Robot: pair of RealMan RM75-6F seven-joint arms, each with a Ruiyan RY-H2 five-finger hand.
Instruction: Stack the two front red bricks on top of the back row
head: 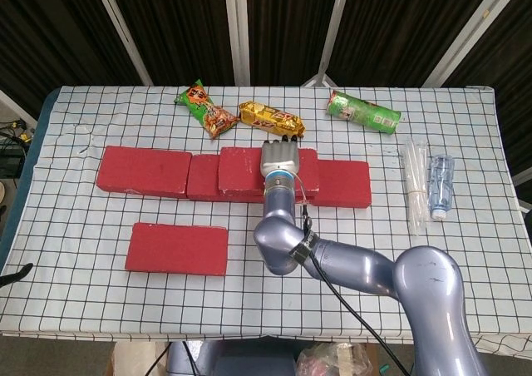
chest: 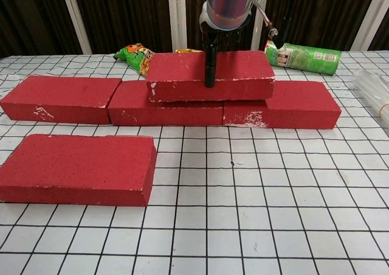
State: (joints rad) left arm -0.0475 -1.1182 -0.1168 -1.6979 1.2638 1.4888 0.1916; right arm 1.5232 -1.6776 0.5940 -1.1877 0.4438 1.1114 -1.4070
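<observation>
So the right hand (head: 280, 158) has the red foam brick (chest: 209, 75) clamped, held just above the middle and right bricks of the back row (chest: 64, 98). The other front red brick (head: 177, 248) lies long-axis left-right, way off toward the robot's left.

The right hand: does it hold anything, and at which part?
The right hand grips the upper red brick near the middle of its length, a finger down the front face. The brick is held over the back row.
</observation>
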